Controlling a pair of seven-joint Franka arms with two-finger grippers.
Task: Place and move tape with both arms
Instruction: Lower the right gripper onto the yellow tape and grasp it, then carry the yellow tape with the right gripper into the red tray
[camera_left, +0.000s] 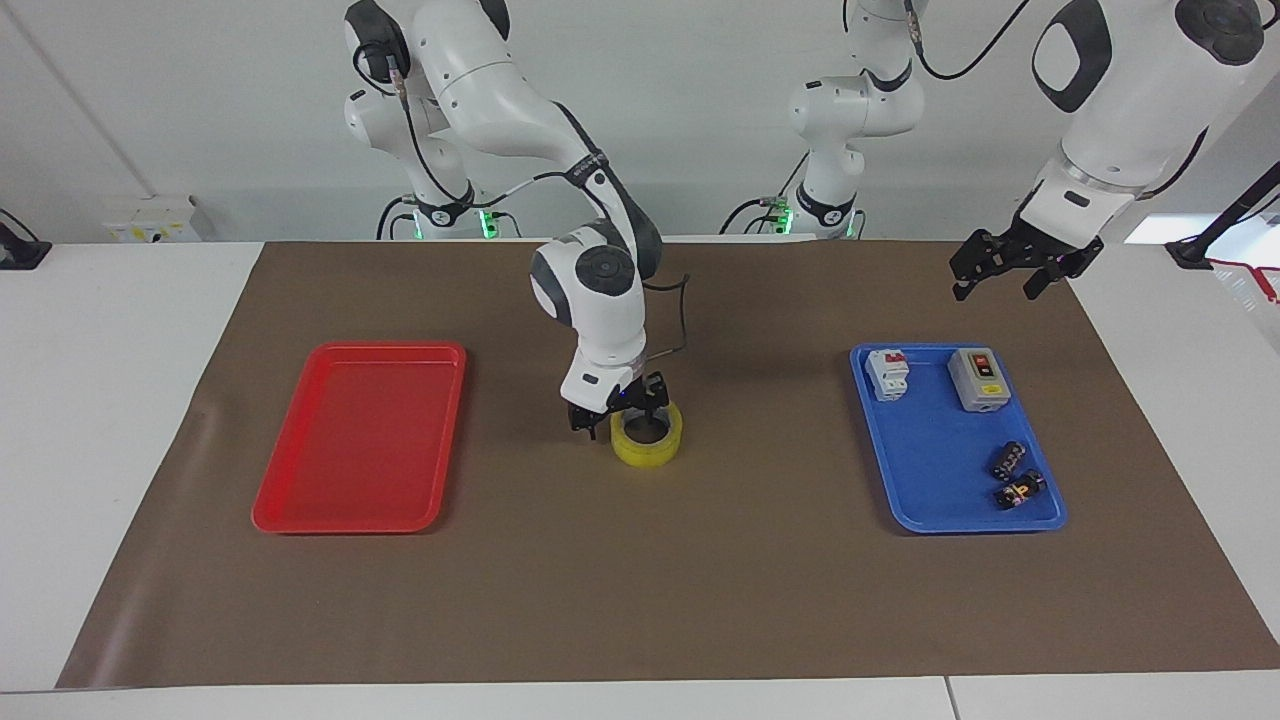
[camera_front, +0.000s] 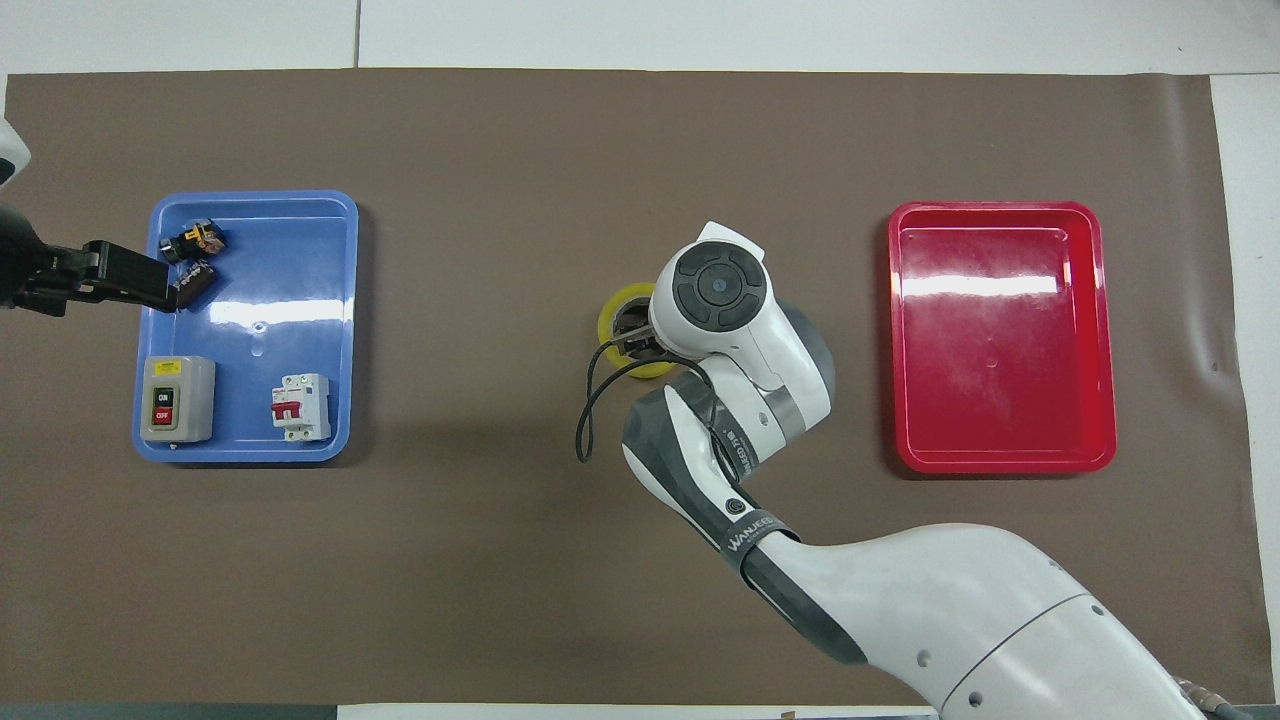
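Note:
The yellow tape (camera_left: 648, 446) lies flat on the brown mat in the middle of the table; part of its ring shows in the overhead view (camera_front: 611, 311). My right gripper (camera_left: 614, 412) is down at the tape, open. One finger stands outside the ring on the red tray's side and the other reaches into the hole. In the overhead view the right wrist covers most of it. My left gripper (camera_left: 1000, 286) is open and empty, up in the air over the mat by the blue tray's corner; it also shows in the overhead view (camera_front: 150, 283).
A red tray (camera_left: 360, 440) lies empty toward the right arm's end. A blue tray (camera_left: 935, 450) toward the left arm's end holds a white circuit breaker (camera_left: 887, 373), a grey switch box (camera_left: 978, 378) and two small black connectors (camera_left: 1012, 475).

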